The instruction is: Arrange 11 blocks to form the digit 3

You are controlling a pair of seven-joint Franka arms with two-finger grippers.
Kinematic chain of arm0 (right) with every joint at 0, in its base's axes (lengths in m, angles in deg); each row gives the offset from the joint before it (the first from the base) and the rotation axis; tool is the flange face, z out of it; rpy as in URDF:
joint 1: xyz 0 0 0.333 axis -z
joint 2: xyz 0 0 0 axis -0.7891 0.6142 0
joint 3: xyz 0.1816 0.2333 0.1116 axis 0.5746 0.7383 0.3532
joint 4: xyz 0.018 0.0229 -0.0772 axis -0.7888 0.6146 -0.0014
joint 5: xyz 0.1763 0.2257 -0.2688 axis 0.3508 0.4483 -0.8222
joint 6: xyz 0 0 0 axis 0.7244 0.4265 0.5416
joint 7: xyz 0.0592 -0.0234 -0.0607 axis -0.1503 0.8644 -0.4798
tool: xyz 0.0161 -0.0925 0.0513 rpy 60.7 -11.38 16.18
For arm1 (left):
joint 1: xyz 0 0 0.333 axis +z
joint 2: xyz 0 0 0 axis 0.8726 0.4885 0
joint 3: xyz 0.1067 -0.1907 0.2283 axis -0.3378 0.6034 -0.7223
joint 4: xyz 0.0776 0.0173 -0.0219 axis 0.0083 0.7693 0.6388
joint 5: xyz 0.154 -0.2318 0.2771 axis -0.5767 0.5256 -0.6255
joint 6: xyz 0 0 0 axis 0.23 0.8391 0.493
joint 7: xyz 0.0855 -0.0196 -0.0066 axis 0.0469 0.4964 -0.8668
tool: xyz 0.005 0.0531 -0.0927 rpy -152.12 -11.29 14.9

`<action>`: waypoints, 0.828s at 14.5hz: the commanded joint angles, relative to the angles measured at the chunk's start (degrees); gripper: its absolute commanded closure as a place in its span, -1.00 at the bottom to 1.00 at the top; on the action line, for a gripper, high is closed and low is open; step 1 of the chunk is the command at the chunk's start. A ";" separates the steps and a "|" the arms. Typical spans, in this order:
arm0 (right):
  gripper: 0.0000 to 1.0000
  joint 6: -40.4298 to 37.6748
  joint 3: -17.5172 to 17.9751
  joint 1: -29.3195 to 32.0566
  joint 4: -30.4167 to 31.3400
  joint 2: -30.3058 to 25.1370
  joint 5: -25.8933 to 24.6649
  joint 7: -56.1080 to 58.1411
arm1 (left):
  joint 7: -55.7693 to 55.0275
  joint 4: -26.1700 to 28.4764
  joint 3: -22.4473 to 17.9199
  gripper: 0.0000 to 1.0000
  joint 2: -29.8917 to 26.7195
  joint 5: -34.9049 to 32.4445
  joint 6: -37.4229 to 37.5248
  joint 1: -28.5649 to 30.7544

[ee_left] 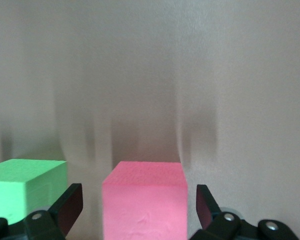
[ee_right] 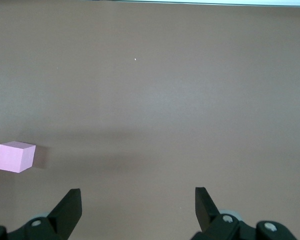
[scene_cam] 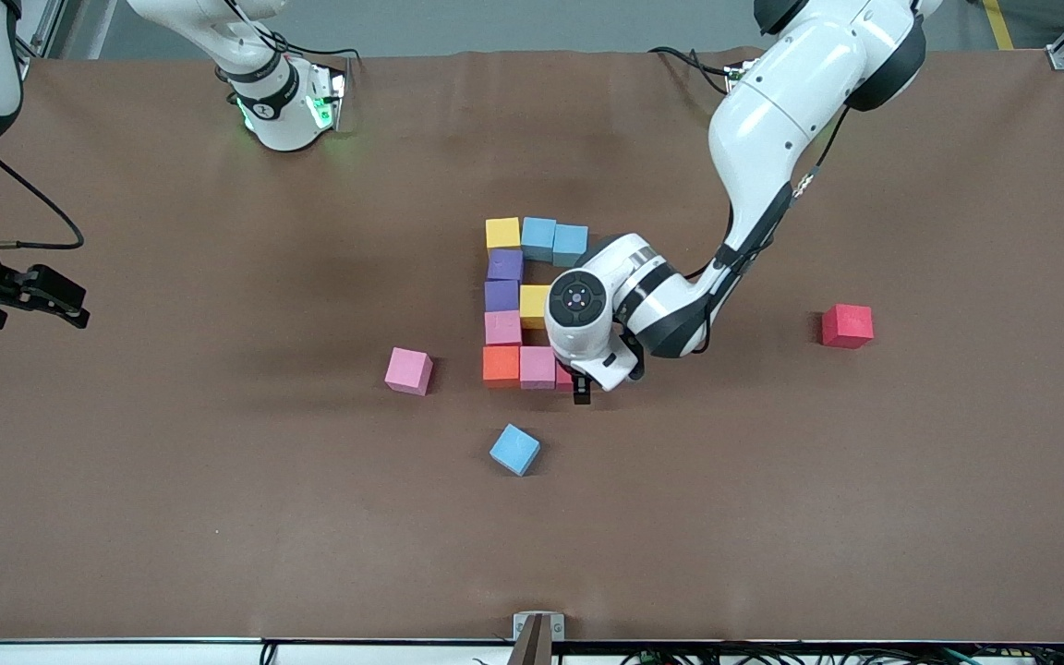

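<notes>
- Eleven blocks are needed; the digit 3 (scene_cam: 525,300) sits near the tabletop's middle, well in from every edge.
- Left gripper (scene_cam: 582,388) is low at the figure's end nearest the front camera, its fingers (ee_left: 70,206) spread, straddling but not touching a pink block (ee_left: 143,200) beside a green block (ee_left: 26,187).
- Right gripper (ee_right: 138,207) waits near the right arm's end of the tabletop, wide apart and empty.
- Matte foam cubes look light and soft: pinch two opposite flat faces, gently.

Multicoloured blocks (scene_cam: 504,305) form (perhaps unfinished) 3.
</notes>
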 commanded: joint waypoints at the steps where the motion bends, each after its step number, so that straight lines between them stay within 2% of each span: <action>1: -1.00 -0.40 0.21 -0.09 0.30 -0.78 -0.07 -0.88 | -0.66 0.70 1.05 -1.00 -3.69 -0.36 4.75 0.39; 3: -1.00 -0.31 0.21 -0.09 0.30 -0.78 -0.07 -0.79 | 0.21 0.70 1.41 -1.00 -6.84 -0.45 6.34 0.92; 6: -1.00 -0.31 0.21 -0.09 0.30 -0.78 -0.07 -0.88 | 10.29 0.61 1.50 -1.00 -12.99 0.34 9.68 2.93; 10: -1.00 0.22 0.20 -0.18 0.30 -0.78 -0.07 -0.79 | 34.95 0.52 1.33 -1.00 -20.12 1.05 14.34 6.62; 12: -1.00 0.22 0.21 -0.18 0.30 -0.78 -0.07 -0.88 | 47.27 0.52 1.41 -1.00 -23.11 1.57 14.96 10.74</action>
